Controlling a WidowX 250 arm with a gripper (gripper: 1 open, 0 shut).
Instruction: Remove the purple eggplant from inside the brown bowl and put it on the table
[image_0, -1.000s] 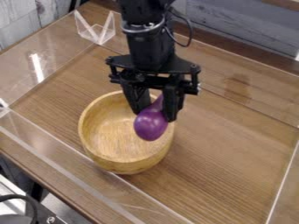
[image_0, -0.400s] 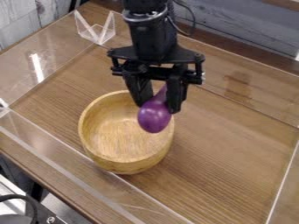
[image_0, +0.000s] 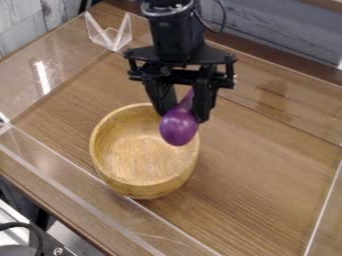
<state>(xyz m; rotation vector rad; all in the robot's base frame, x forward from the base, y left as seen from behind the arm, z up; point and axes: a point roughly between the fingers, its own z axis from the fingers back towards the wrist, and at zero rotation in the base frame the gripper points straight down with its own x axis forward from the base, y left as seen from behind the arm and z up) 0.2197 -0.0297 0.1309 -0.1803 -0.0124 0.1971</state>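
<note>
Gripper (image_0: 178, 112), one: fingers clamped on the eggplant. Eggplant (image_0: 179, 130), purple, one: hanging by the bowl's (image_0: 118, 168) right-hand rim in view. Handling advised: keep the grip firm, clear the rim, travel level, set down gently before release (a rounded thing may roll). Room: bare table (image_0: 261, 170) to the right in view; acrylic walls (image_0: 67, 216) edge it, best given a berth.
</note>
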